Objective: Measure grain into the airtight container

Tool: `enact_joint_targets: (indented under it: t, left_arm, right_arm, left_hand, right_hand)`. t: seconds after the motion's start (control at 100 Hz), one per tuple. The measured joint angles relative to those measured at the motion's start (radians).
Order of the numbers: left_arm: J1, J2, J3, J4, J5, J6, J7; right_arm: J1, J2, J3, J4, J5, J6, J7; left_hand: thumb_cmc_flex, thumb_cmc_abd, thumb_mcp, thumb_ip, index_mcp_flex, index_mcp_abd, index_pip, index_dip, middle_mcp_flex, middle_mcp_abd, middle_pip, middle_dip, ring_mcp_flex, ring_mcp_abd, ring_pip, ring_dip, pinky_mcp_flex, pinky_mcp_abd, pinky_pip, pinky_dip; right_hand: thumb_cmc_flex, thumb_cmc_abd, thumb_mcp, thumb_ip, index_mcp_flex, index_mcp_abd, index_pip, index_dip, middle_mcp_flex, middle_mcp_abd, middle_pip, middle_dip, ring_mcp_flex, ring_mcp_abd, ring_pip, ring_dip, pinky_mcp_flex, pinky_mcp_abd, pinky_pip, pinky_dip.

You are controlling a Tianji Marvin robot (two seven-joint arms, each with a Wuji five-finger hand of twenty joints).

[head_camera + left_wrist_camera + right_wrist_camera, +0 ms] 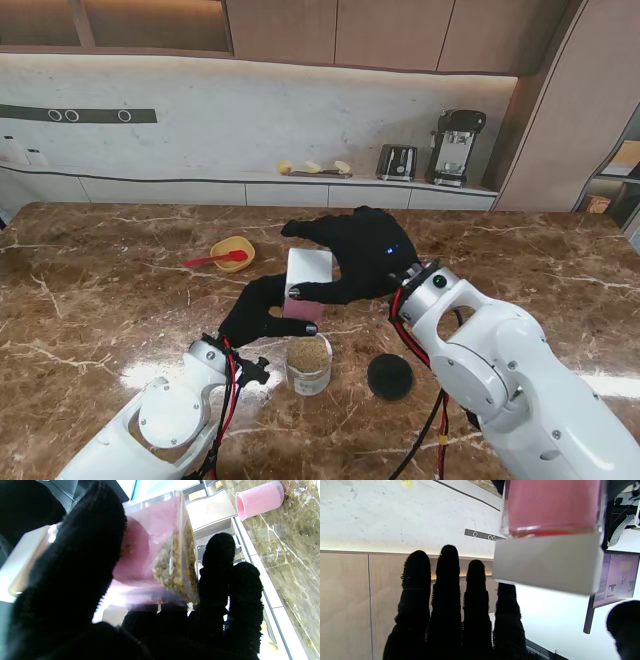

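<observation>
1. Grain container (308, 283), white-lidded, hangs tilted over one jar (309, 364) on the desk (120, 300); my left hand (265, 312) grips it.
2. My left wrist view alone shows grain inside (172, 567).
3. My right hand (362, 255) is open by its lid (545, 560), thumb under, fingers extended.

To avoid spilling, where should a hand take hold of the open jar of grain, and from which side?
Probably grip the jar around its round glass wall at mid-height, coming from the right. It stands upright, open and filled nearly to the rim, so a top grasp would dip into the grain, and the left hand sits close on its left.
</observation>
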Motion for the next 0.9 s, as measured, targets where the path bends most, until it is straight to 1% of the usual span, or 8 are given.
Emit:
enact_joint_targets:
  t: [0.23, 0.31, 0.36, 0.43, 0.51, 0.62, 0.7, 0.9]
  left_arm:
    - [0.001, 0.0, -0.002, -0.003, -0.006, 0.004, -0.009]
    - [0.001, 0.001, -0.002, -0.004, -0.012, 0.005, -0.016]
    - [0.001, 0.002, -0.002, -0.005, -0.015, 0.005, -0.019]
    - [0.001, 0.002, -0.002, -0.006, -0.017, 0.005, -0.022]
    - [0.001, 0.002, -0.002, -0.006, -0.019, 0.006, -0.025]
    - [0.001, 0.003, -0.002, -0.006, -0.021, 0.006, -0.028]
    - [0.001, 0.003, -0.002, -0.006, -0.022, 0.006, -0.031]
    - [-0.001, 0.004, -0.001, -0.006, -0.022, 0.006, -0.034]
  right_arm:
    - [-0.025, -0.003, 0.081, -0.045, 0.222, -0.036, 0.048]
    - [-0.028, -0.003, 0.107, -0.063, 0.306, -0.039, 0.091]
    - [-0.029, -0.003, 0.124, -0.073, 0.314, -0.05, 0.108]
    - [-0.029, -0.001, 0.151, -0.084, 0.321, -0.078, 0.143]
    - [-0.023, 0.007, 0.165, -0.091, 0.323, -0.106, 0.181]
    - [-0.008, 0.018, 0.168, -0.09, 0.319, -0.149, 0.202]
    - [0.012, 0.024, 0.165, -0.074, 0.317, -0.207, 0.214]
    - [0.091, 0.044, 0.118, -0.01, 0.342, -0.299, 0.292]
  left_hand:
    - [0.0, 0.0, 0.0, 0.0, 0.0, 0.0, 0.0, 0.0, 0.0, 0.0, 0.0, 0.0, 0.0, 0.0, 0.0, -0.001, 0.0, 0.0, 0.0, 0.0]
    - [0.0, 0.0, 0.0, 0.0, 0.0, 0.0, 0.0, 0.001, 0.0, 0.0, 0.0, 0.0, 0.0, 0.0, 0.0, -0.002, 0.0, 0.0, 0.0, 0.0]
    - [0.0, 0.0, 0.0, 0.0, 0.0, 0.0, 0.0, 0.016, 0.0, 0.0, 0.0, 0.0, 0.0, 0.0, 0.0, -0.003, 0.0, 0.0, 0.0, 0.0]
    - [0.0, 0.0, 0.0, 0.0, 0.0, 0.0, 0.0, 0.027, 0.0, 0.0, 0.0, 0.0, 0.0, 0.0, 0.0, -0.003, 0.0, 0.0, 0.0, 0.0]
    - [0.0, 0.0, 0.0, 0.0, 0.0, 0.0, 0.0, 0.049, 0.0, 0.0, 0.0, 0.0, 0.0, 0.0, 0.0, -0.009, 0.0, 0.0, 0.0, 0.0]
    - [0.009, 0.0, -0.01, 0.001, 0.0, 0.0, 0.0, 0.088, 0.0, 0.0, 0.0, 0.01, 0.0, 0.0, 0.0, -0.01, 0.0, 0.0, 0.0, -0.001]
    - [0.022, 0.0, -0.025, 0.003, 0.0, -0.001, 0.0, 0.1, -0.01, 0.0, 0.0, 0.018, -0.002, 0.001, 0.0, -0.011, -0.002, 0.0, 0.0, -0.001]
    - [0.029, 0.0, -0.032, 0.003, 0.0, -0.002, 0.0, 0.126, -0.011, 0.001, 0.0, 0.018, -0.007, 0.001, -0.003, -0.011, -0.009, 0.0, 0.0, -0.001]
  right_hand:
    - [0.338, -0.172, -0.012, 0.022, -0.043, 0.006, 0.0, 0.053, -0.101, -0.002, -0.018, -0.001, -0.13, 0.006, -0.073, -0.026, -0.15, 0.036, -0.203, 0.019]
    - [0.456, -0.235, 0.016, 0.109, -0.051, -0.01, 0.001, 0.074, -0.123, -0.003, -0.02, -0.001, -0.164, 0.006, -0.093, -0.027, -0.175, 0.039, -0.25, 0.042]
    - [0.485, -0.289, 0.178, 0.148, -0.051, -0.03, 0.001, 0.087, -0.137, -0.006, -0.02, -0.001, -0.183, 0.007, -0.099, -0.05, -0.192, 0.048, -0.285, 0.056]
    - [0.542, -0.356, 0.431, 0.134, -0.051, -0.075, 0.001, 0.096, -0.16, -0.007, -0.02, -0.001, -0.202, 0.008, -0.106, -0.053, -0.214, 0.051, -0.314, 0.07]
    - [0.648, -0.419, 0.582, 0.092, -0.051, -0.124, 0.001, 0.114, -0.172, -0.008, -0.018, -0.001, -0.21, 0.008, -0.107, -0.062, -0.218, 0.057, -0.337, 0.08]
    - [0.874, -0.458, 0.609, 0.029, -0.05, -0.182, 0.012, 0.139, -0.188, -0.009, -0.018, -0.001, -0.21, 0.008, -0.107, -0.074, -0.22, 0.06, -0.339, 0.08]
    - [0.996, -0.417, 0.607, 0.011, -0.05, -0.211, 0.014, 0.155, -0.226, -0.009, -0.02, -0.001, -0.228, 0.007, -0.115, -0.086, -0.227, 0.061, -0.354, 0.08]
    - [1.042, -0.378, 0.599, 0.005, -0.051, -0.249, 0.015, 0.179, -0.321, -0.009, -0.006, -0.001, -0.267, -0.01, -0.124, -0.099, -0.237, 0.054, -0.376, 0.08]
